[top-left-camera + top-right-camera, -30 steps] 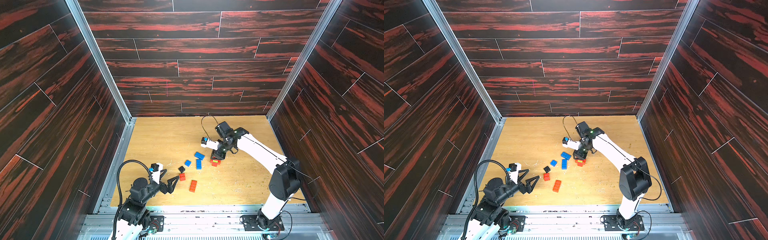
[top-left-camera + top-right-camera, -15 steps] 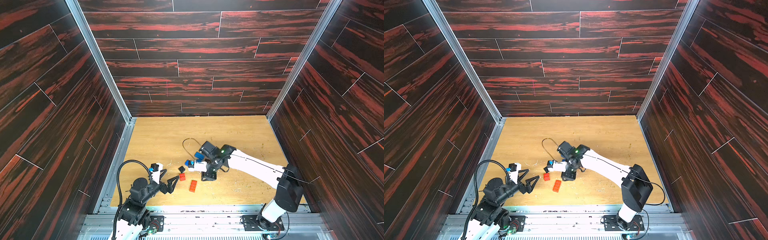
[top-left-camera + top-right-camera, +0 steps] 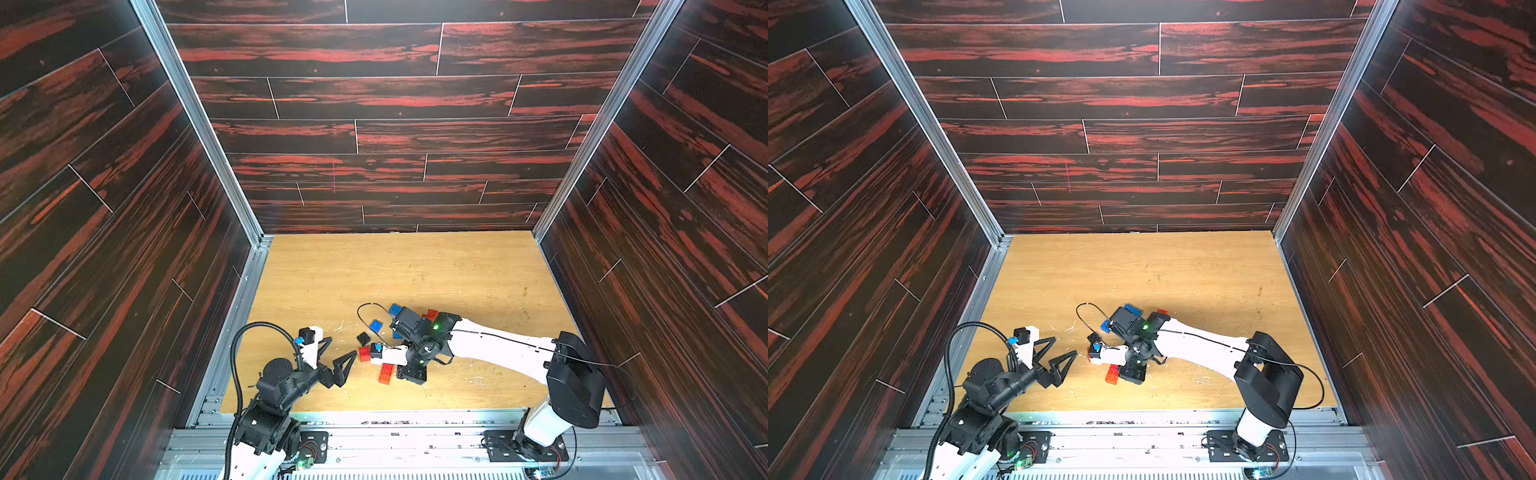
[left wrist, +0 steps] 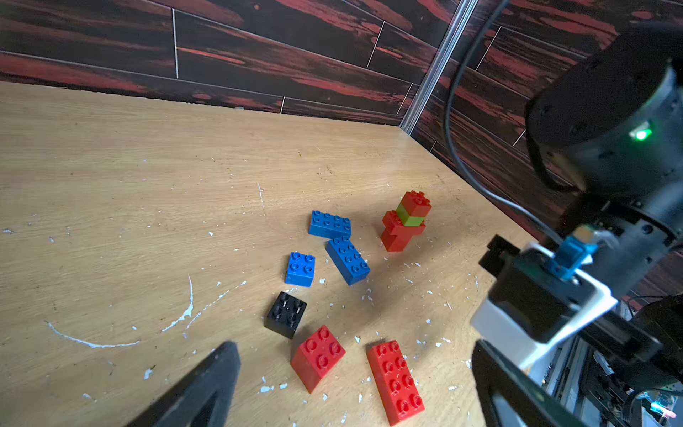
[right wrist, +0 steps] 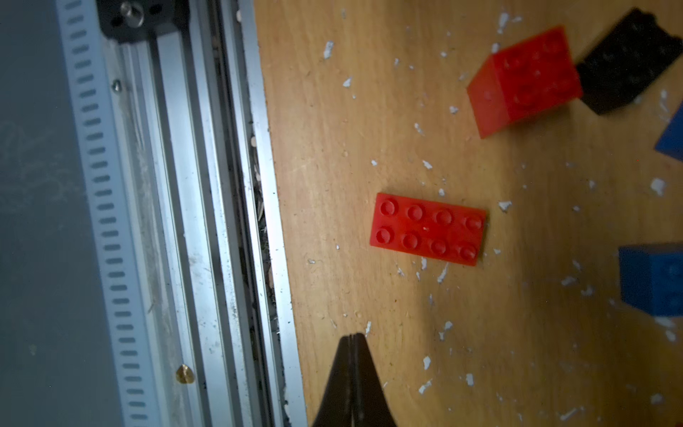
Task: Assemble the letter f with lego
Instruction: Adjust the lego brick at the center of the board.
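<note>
The red oblong brick point(image 5: 427, 229) lies flat, studs up, near the front edge of the surface point(image 3: 415, 270), at about six o'clock from its centre, taking the far wall as twelve. At the brick's eleven o'clock a red square brick point(image 3: 365, 353) and a black brick point(image 3: 363, 338) sit close together. Further toward twelve and one lie the blue bricks point(image 4: 347, 260) and a small stack point(image 4: 404, 222) of red, lime green and red, probably the start of the letter.

The right claw point(image 5: 353, 342) is near the oblong brick, at its three to four o'clock but apart from it, with its tips pressed together on nothing. The left claw point(image 3: 343, 347) waits at nine o'clock of the loose lego, spread wide and empty.

The step in hand looks like picking up that oblong brick. To do it well, the tips should part before descending, straddle the brick's short width squarely, and seat low on its side walls so it stays level for pressing on. A slanted pinch would probably skid it across the smooth wood.

Only the right wrist view shows the tips meeting and the gap to the brick; in both top views the wrist covers that. Only the left wrist view shows the stack's layers.
</note>
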